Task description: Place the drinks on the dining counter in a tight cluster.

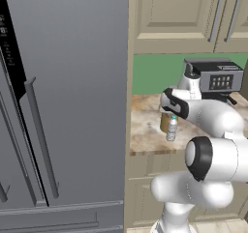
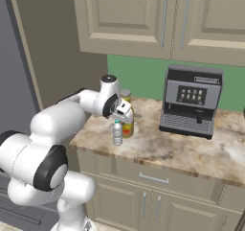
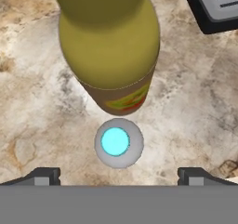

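Hanging over the marbled worktop [image 2: 182, 151], the gripper [image 3: 119, 174] is spread wide and holds nothing. Directly below it, at lower centre of the hand view, stands the small water bottle [image 3: 118, 142], blue cap up. The amber bottle [image 3: 111, 51] stands just beside it, and the coffee machine [image 2: 191, 100] is at right.

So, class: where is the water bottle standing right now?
The water bottle stands near the front edge of the marbled counter, just in front of the amber bottle, left of the coffee machine, under the open gripper.
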{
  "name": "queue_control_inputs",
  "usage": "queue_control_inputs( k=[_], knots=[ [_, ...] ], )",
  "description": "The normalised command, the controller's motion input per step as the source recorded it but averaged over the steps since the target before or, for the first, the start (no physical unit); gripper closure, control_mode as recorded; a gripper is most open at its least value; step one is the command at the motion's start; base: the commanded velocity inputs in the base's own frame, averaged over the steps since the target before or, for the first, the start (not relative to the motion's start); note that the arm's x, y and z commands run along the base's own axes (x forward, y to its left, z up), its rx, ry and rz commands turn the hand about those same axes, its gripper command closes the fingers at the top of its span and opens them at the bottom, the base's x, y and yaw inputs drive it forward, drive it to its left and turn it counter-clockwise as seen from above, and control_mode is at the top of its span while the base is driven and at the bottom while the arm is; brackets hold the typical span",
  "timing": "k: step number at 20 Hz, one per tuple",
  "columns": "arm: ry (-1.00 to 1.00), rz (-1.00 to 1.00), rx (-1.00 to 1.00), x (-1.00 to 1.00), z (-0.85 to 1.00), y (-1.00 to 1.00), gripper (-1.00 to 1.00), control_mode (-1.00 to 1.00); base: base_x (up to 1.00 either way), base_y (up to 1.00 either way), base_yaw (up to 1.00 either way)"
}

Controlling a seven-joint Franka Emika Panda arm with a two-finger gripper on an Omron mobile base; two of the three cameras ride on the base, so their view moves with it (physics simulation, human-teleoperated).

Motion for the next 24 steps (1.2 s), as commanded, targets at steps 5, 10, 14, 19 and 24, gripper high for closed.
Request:
queue_control_inputs(
  k=[5,10,14,19,24],
  knots=[
    [0.0,0.0,0.0,0.03,-0.04,0.0,-1.0,-1.0,0.0,0.0,0.0],
    [0.0,0.0,0.0,0.01,-0.14,0.0,-1.0,-1.0,0.0,0.0,0.0],
    [0.0,0.0,0.0,0.0,-0.22,0.0,-1.0,-1.0,0.0,0.0,0.0],
    [0.0,0.0,0.0,0.08,-0.11,0.0,-1.0,-1.0,0.0,0.0,0.0],
    [0.0,0.0,0.0,0.11,-0.01,0.0,-1.0,-1.0,0.0,0.0,0.0]
  ],
)
